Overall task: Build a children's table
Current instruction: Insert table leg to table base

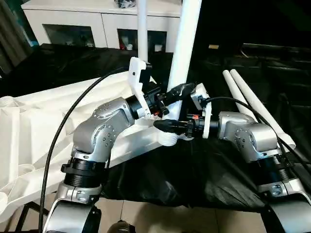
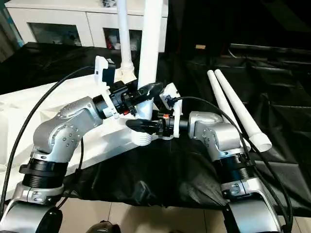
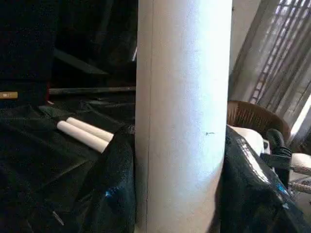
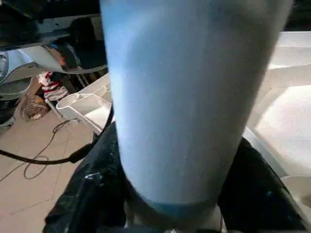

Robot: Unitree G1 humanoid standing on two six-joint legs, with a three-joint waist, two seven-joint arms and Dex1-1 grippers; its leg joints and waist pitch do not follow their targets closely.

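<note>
The children's table top [image 1: 43, 121] lies upside down at the left, ribbed side up. One white leg [image 1: 142, 29] stands upright in its far corner. A second, thicker-looking leg [image 1: 187, 39] rises almost upright at the top's near right corner, its threaded end [image 1: 169, 140] just above the corner's edge. My left gripper [image 1: 179, 90] is shut on this leg from the left. My right gripper [image 1: 166, 125] grips the same leg lower down, its black fingers [image 4: 92, 194] pressed against both sides.
Two loose white legs [image 1: 257, 104] lie side by side on the black cloth [image 1: 194, 174] at the right. A white glass-doored cabinet [image 1: 97, 24] stands at the back. Black cables loop from both wrists.
</note>
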